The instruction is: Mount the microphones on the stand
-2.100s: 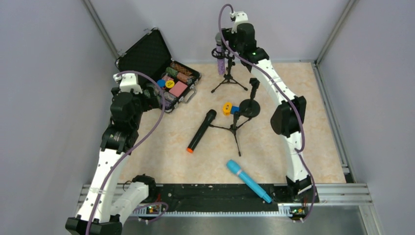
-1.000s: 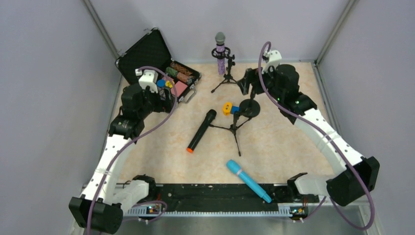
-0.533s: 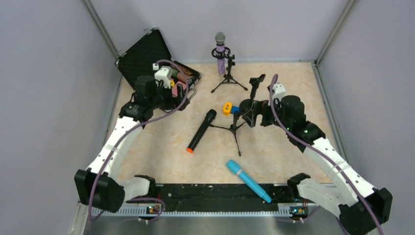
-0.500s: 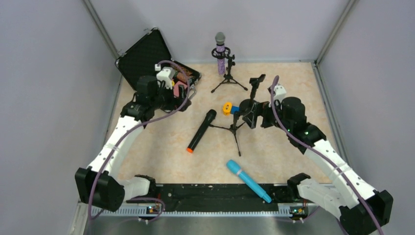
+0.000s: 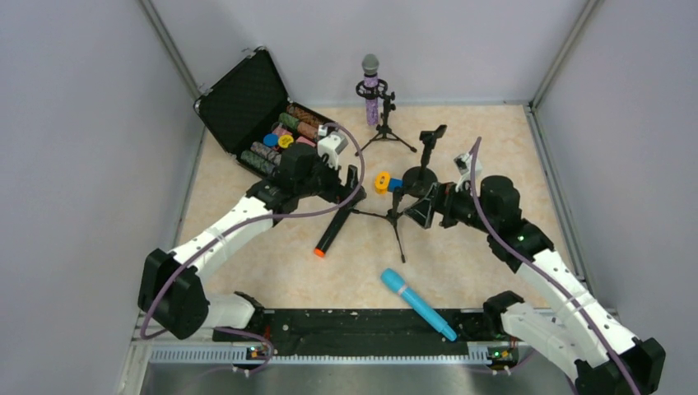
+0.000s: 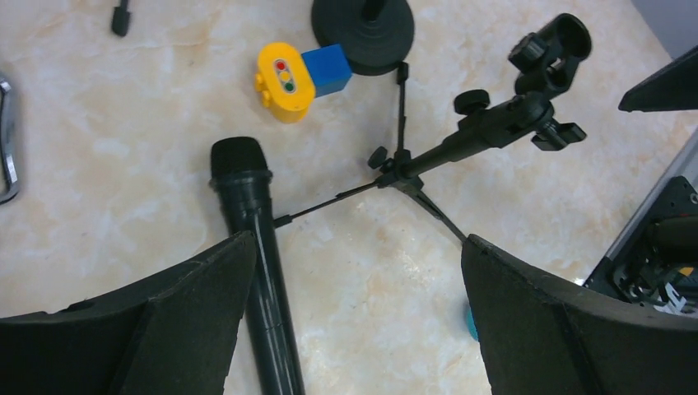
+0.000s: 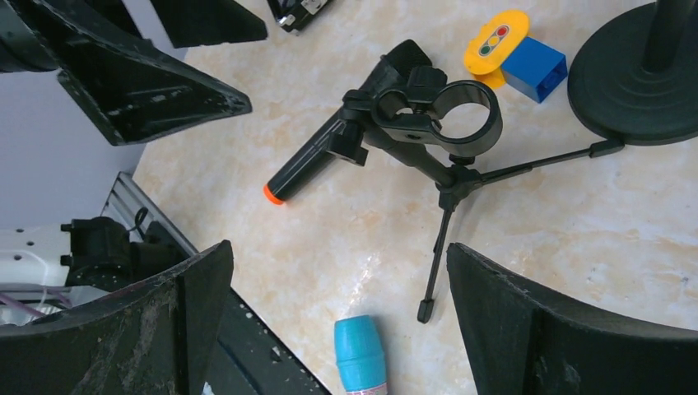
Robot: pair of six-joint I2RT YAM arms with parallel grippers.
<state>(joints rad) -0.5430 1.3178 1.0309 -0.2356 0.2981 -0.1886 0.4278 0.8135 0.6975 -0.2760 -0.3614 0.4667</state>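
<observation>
open black case (image 5: pixel 243 95) far left, colourful rolls and discs (image 5: pixel 284 136) inside. left gripper (image 6: pixel 354 247) spread wide above black microphone (image 6: pixel 255 206), right gripper (image 7: pixel 337 255) spread wide, both empty.

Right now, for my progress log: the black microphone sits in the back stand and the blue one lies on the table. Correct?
No: the top view shows the purple microphone in the back stand. The blue one lies on the table.

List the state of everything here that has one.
Purple microphone: upright, clipped in rear stand.
Black microphone: lying flat, loose.
Blue microphone: lying flat, loose.
Tripod stand: upright, clip empty.
Round-base stand: upright, empty.
Case: open.
Left gripper: open.
Right gripper: open.
</observation>
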